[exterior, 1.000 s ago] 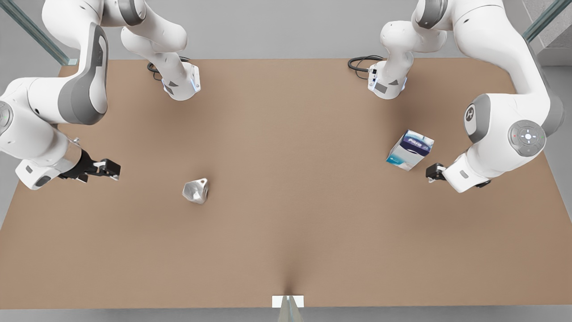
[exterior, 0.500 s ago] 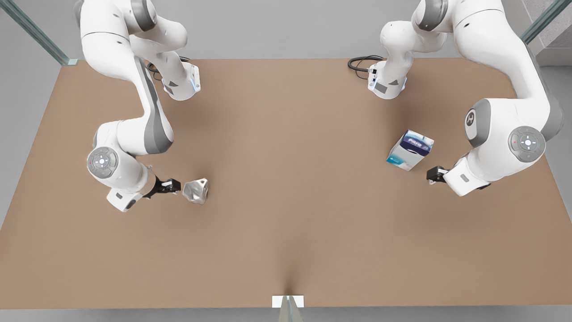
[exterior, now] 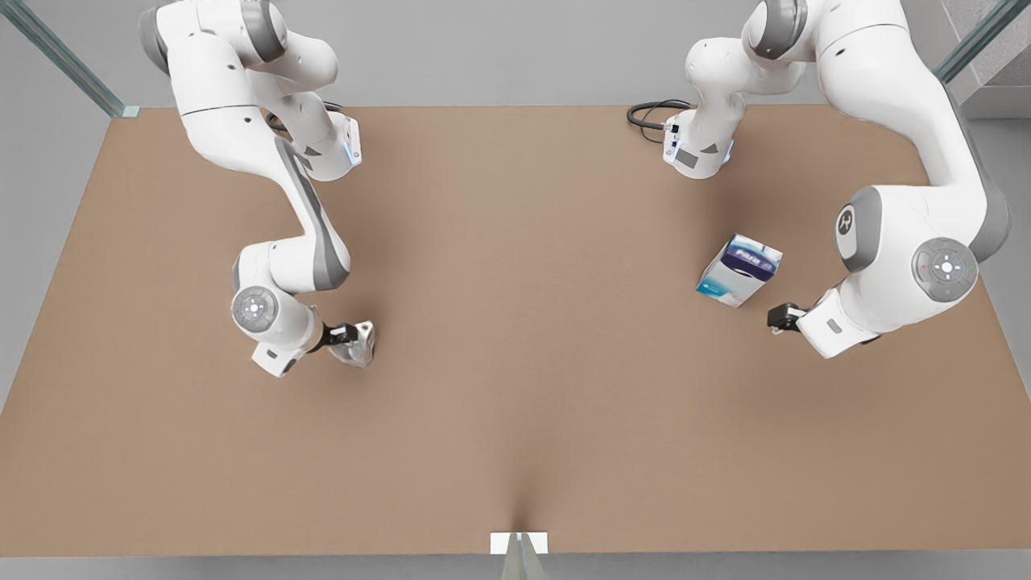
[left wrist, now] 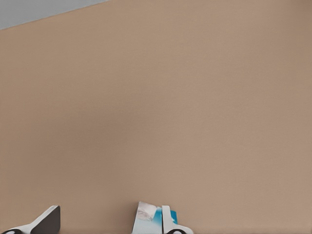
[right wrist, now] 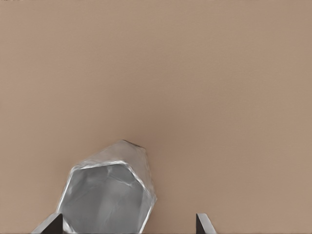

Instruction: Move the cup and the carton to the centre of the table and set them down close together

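A: Silvery and faceted, the cup [exterior: 355, 344] stood upright on the brown table [exterior: 515, 451], on the front view's left and well off centre, and we had the right gripper [exterior: 345, 333] up against it.

B: We saw its open mouth between two spread fingertips [right wrist: 204, 225]; nothing showed inside, and nothing was clamped.

A: We judged that spread was there to straddle the rim.

B: The carton [exterior: 739, 270] stood tilted on the front view's right, well apart from the cup. Top shut, contents hidden.

A: Our left gripper [exterior: 780, 316] waited just beside it, fingers [left wrist: 168, 223] parted, one near its teal corner.
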You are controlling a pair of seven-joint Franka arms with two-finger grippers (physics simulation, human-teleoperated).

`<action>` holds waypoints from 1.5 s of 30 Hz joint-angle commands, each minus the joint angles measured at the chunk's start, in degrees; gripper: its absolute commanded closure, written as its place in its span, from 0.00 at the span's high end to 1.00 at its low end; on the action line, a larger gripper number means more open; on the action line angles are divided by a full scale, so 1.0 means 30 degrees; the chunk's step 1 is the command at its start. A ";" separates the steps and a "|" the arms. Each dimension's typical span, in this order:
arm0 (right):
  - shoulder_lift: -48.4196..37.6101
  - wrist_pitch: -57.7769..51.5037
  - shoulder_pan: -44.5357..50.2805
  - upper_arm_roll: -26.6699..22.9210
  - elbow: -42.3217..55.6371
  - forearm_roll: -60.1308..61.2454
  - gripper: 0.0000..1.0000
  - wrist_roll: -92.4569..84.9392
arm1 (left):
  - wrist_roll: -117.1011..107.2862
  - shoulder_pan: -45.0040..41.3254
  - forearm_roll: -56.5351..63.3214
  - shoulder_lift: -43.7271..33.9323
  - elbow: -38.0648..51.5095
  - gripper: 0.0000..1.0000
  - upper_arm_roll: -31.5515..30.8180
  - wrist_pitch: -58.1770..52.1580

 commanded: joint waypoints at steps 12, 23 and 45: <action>0.1484 0.1938 -0.0116 -0.0088 -0.0491 0.0001 1.00 0.0001 | 0.0013 0.0088 -0.0053 0.0338 0.0030 1.00 0.0030 0.0043; 0.1777 0.2466 -0.0204 -0.0059 -0.0697 0.0001 0.39 0.0060 | 0.0042 0.0088 -0.0287 0.0338 0.0030 1.00 0.0147 0.0043; 0.1543 0.2495 0.0118 0.0087 -0.0111 0.0059 0.21 0.0264 | 0.0101 0.0352 -0.0492 0.0396 0.0059 1.00 0.0147 0.0043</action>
